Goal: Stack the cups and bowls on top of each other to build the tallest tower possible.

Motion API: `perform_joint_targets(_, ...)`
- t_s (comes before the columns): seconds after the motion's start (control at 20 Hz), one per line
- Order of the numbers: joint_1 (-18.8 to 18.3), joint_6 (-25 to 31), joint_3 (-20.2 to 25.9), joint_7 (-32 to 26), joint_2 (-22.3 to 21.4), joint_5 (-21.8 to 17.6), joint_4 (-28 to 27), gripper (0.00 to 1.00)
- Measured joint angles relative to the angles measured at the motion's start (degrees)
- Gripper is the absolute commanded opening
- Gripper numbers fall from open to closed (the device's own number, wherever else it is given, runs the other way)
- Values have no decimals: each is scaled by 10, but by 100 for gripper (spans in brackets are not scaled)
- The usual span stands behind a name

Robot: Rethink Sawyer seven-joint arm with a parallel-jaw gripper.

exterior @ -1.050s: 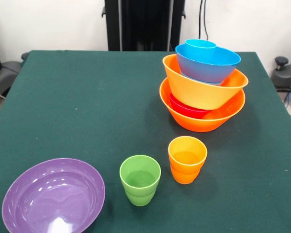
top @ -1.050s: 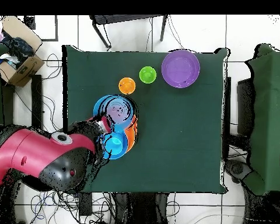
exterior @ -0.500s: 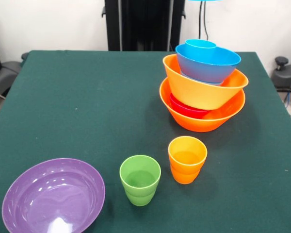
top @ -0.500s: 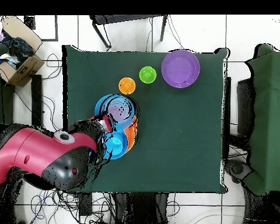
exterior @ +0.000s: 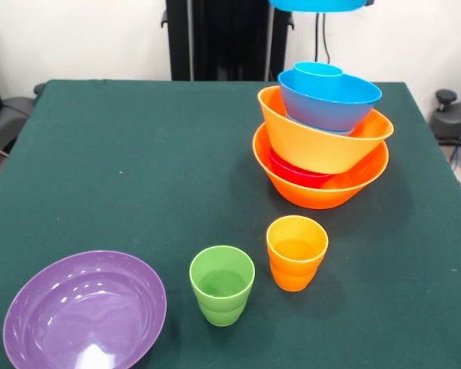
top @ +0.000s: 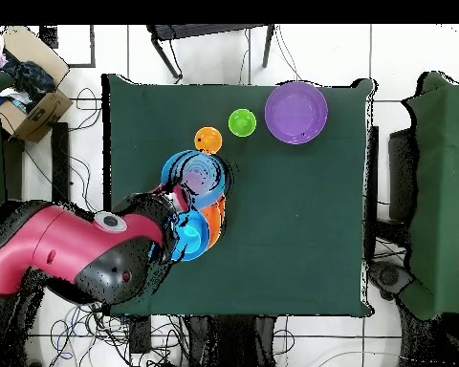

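A leaning tower (exterior: 321, 146) of glossy plastic bowls stands near the far right corner of the green-clothed table (exterior: 123, 169): a large orange bowl (exterior: 320, 183) at the base, a small red bowl (exterior: 296, 173) nested in it, a second large orange bowl (exterior: 323, 132) tilted above, then a blue bowl (exterior: 330, 101) holding a smaller blue piece (exterior: 317, 70). Another blue bowl (exterior: 320, 4) hangs over it at the picture's top edge, presumably carried there for adding on top. The red and black arm (top: 76, 258) reaches over the pile; its gripper is closed on the hanging blue bowl. A wide purple bowl (exterior: 84, 310) sits at the near left corner, with a green tumbler (exterior: 222, 285) and an orange tumbler (exterior: 296, 251) near the front edge, seemingly waiting their turn.
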Motion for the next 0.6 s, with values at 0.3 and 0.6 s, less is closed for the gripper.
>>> perform_joint_targets(0.3, -2, 21, 11, 0, 10, 3, 0, 0)
perform_joint_targets(0.6, -2, 37, 25, 0, 13, 5, 0, 0)
